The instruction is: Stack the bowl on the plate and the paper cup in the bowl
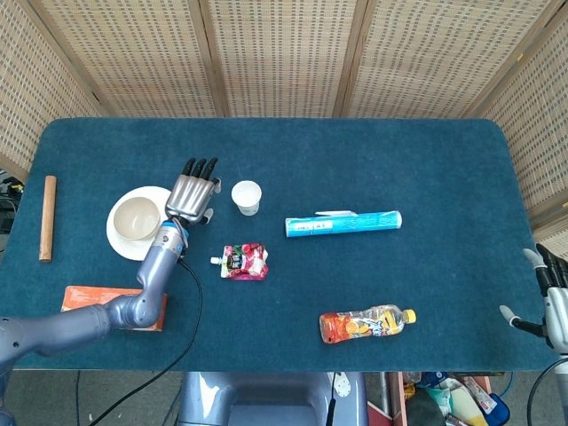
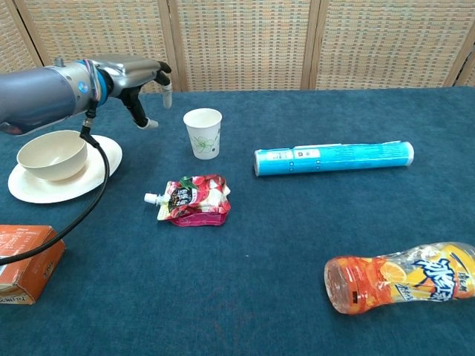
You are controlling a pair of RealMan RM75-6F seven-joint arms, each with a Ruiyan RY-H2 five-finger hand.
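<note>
The paper cup (image 1: 247, 197) is standing upright just right of the left hand (image 1: 193, 197), whose fingers (image 2: 160, 69) are partly open, seemingly holding nothing. The bowl (image 1: 138, 217) is sitting on the plate (image 1: 121, 241), further left on the worktop (image 1: 426, 160).

This is looking like a robot test station set up indoors, a lab or demo corner, not a home. A table (image 1: 444, 160) covered in dark blue felt is standing inside woven rattan screens (image 1: 284, 53), which are closing it off on three sides. Cables and boxed clutter (image 1: 453, 399) are lying on the floor just below the table's near edge.
</note>
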